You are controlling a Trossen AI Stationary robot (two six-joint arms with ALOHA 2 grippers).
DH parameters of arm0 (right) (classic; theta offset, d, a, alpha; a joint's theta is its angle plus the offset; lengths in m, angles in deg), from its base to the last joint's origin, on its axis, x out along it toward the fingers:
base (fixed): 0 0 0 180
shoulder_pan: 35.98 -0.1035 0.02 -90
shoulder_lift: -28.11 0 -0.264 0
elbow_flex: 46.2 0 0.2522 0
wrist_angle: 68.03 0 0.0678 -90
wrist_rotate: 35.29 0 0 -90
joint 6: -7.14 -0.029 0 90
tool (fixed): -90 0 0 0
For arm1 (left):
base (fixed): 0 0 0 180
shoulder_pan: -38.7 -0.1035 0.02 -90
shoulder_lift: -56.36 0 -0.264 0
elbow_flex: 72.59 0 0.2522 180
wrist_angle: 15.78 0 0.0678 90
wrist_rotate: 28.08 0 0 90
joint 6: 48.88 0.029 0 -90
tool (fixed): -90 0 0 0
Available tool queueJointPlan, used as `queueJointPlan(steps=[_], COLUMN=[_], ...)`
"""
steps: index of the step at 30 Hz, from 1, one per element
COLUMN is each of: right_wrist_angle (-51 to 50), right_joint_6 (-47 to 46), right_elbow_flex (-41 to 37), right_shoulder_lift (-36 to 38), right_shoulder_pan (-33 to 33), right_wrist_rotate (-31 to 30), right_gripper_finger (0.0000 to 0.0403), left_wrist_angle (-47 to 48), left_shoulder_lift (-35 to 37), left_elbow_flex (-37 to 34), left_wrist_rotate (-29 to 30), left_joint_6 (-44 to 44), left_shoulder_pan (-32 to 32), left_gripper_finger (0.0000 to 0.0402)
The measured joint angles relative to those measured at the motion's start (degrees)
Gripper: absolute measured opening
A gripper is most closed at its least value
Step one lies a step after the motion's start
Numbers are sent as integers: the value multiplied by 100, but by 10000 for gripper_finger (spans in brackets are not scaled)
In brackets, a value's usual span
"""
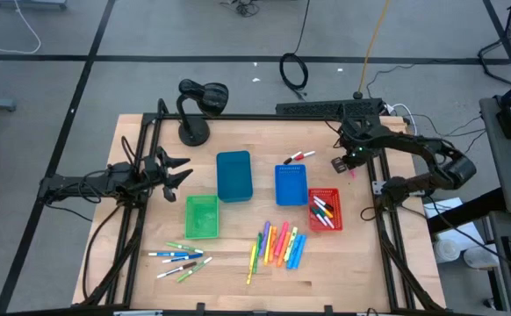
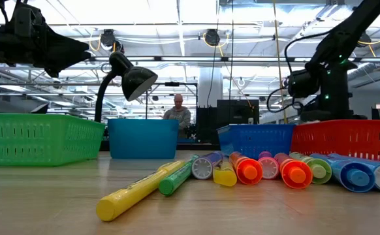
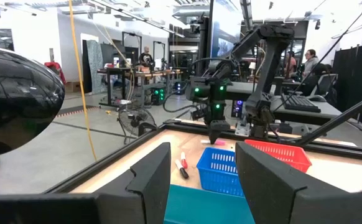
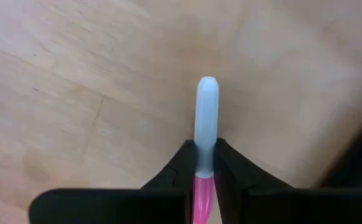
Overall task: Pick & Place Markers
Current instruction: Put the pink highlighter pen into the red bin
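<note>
- Right gripper (image 4: 206,163) clamping a white-bodied, pink-capped marker (image 4: 206,118), hovering over bare table (image 1: 238,241) at far right, just right of the blue bin (image 1: 291,185).
- Gripping near the pink end, white barrel sticking out past the fingertips (image 4: 184,163); hold looking centred and firm.
- Left gripper (image 1: 175,168) waiting at far left, jaws spread apart, holding nothing.
- Other markers: two lying far of the blue bin (image 1: 298,157), several already in the red bin (image 1: 325,210), a neon row (image 1: 280,246) near centre, a thin bunch (image 1: 181,259) near left.
- Likely step: carrying the held pen to a bin, probably the red one, just near the gripper.
- Doing it well: keeping the clamp tight while travelling, staying high enough for the hanging barrel to clear the bin wall.
- Centring over the bin's open space before releasing, lowering first to avoid a bounce-out.
- Avoiding knocking the blue bin during the swing.
- Green bin (image 1: 201,216) and teal bin (image 1: 233,175) sitting left of centre, lamp (image 1: 201,101) at far edge.
</note>
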Motion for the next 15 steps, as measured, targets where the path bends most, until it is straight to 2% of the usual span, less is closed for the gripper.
queueJointPlan(steps=[7,12,15], right_wrist_angle=[624,1149,1418], right_joint_6=[9,-125,-344], right_elbow_flex=[44,46,48], right_shoulder_lift=[1258,1877,2166], right_shoulder_pan=[-258,-738,-1099], right_wrist_rotate=[866,1289,1344], right_gripper_finger=[20,20,19], left_wrist_angle=[1,0,-1], left_shoulder_lift=[-1,0,0], left_elbow_flex=[0,0,-1], left_wrist_rotate=[0,0,0], left_joint_6=[2,1,2], left_shoulder_pan=[-2,-1,-2], left_gripper_finger=[184,184,184])
